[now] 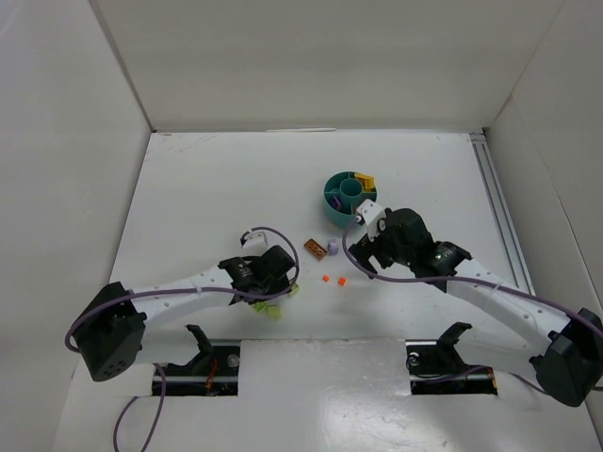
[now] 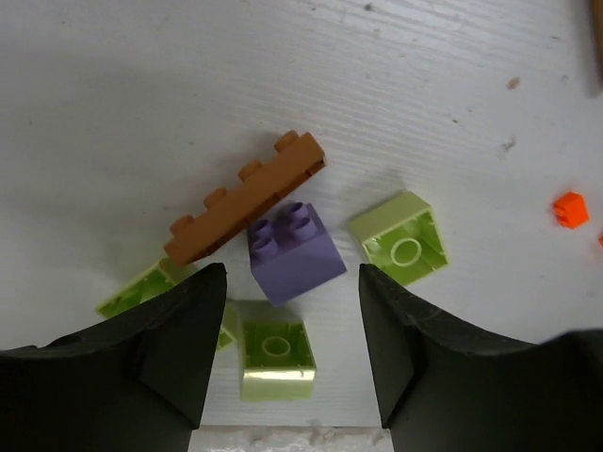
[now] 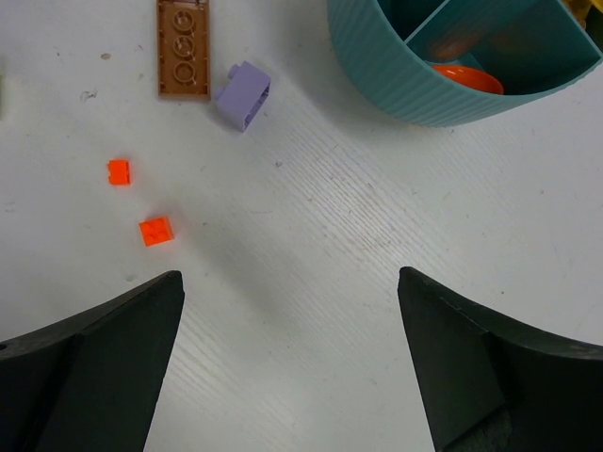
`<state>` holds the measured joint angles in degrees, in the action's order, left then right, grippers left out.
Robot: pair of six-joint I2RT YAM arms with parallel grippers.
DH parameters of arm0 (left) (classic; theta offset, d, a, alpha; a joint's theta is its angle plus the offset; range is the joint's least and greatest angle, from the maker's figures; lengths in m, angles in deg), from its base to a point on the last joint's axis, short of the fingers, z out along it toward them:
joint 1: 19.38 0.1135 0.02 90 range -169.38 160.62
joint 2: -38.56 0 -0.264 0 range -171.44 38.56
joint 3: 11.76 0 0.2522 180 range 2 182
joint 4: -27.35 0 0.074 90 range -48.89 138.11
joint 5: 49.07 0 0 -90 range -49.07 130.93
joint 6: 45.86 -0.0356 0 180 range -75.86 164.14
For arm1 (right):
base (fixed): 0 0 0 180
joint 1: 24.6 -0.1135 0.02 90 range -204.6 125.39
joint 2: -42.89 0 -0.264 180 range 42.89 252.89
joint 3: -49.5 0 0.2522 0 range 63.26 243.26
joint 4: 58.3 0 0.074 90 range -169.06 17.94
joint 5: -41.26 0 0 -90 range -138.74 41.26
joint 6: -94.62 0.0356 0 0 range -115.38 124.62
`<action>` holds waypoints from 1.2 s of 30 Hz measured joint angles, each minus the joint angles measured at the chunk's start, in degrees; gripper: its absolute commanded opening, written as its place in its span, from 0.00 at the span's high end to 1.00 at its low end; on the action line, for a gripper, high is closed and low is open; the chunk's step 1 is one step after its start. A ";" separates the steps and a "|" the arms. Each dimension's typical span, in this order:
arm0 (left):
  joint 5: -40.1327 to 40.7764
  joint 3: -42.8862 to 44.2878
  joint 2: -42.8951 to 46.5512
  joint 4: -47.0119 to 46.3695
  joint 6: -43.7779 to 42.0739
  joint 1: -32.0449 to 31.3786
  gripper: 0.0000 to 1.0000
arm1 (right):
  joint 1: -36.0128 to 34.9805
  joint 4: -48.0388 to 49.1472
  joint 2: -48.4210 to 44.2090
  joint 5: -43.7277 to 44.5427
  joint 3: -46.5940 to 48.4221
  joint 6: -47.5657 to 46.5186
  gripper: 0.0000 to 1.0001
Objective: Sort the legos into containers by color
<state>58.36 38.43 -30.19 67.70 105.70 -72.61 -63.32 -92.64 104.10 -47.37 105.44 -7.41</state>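
In the left wrist view my left gripper (image 2: 292, 282) hangs low over a cluster of legos. A lime green brick (image 2: 275, 362) lies upside down between its fingers, close to the left finger, with a gap to the right one. Just ahead are a lilac brick (image 2: 294, 252), a long brown brick (image 2: 247, 198) and two more lime bricks (image 2: 400, 237) (image 2: 141, 287). My right gripper (image 3: 288, 278) stands wide open over bare table beside the teal dish (image 3: 415, 85), which holds a round orange-red piece (image 3: 468, 79). From above, the left gripper (image 1: 273, 297) is near the front edge.
Between the arms lie a brown plate (image 3: 183, 47), a lilac brick (image 3: 243, 94) and two tiny orange-red bricks (image 3: 119, 171) (image 3: 156, 231). The dish (image 1: 350, 196) also holds an orange-yellow piece (image 1: 366, 177). White walls enclose the table; a rail runs along the right side.
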 measured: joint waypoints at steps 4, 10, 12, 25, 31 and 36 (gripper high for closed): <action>1.16 0.00 -3.69 1.51 3.23 -0.02 0.47 | 0.00 -0.35 -0.11 0.39 0.00 -0.02 0.00; 1.92 0.00 -2.89 1.90 6.12 -0.02 0.53 | 0.00 -1.31 -1.84 1.22 0.00 0.00 0.00; 2.14 -0.13 -1.81 1.36 6.25 -0.02 0.57 | 0.00 -1.57 -2.60 1.40 0.00 0.04 0.00; 2.05 -0.83 -4.74 -1.62 5.53 -0.02 0.62 | 0.02 -2.58 -5.40 1.97 0.00 0.33 0.00; 2.21 -0.57 -5.07 -1.62 4.96 -0.02 0.80 | 0.02 -3.06 -6.05 2.12 0.00 0.48 0.00; 2.54 0.83 -5.01 -0.15 4.66 -0.02 0.93 | 0.07 -3.06 -6.08 2.12 0.00 0.48 0.00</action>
<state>60.89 39.26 -35.20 67.54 110.36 -72.63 -63.26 -95.70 98.03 -45.25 105.44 -6.93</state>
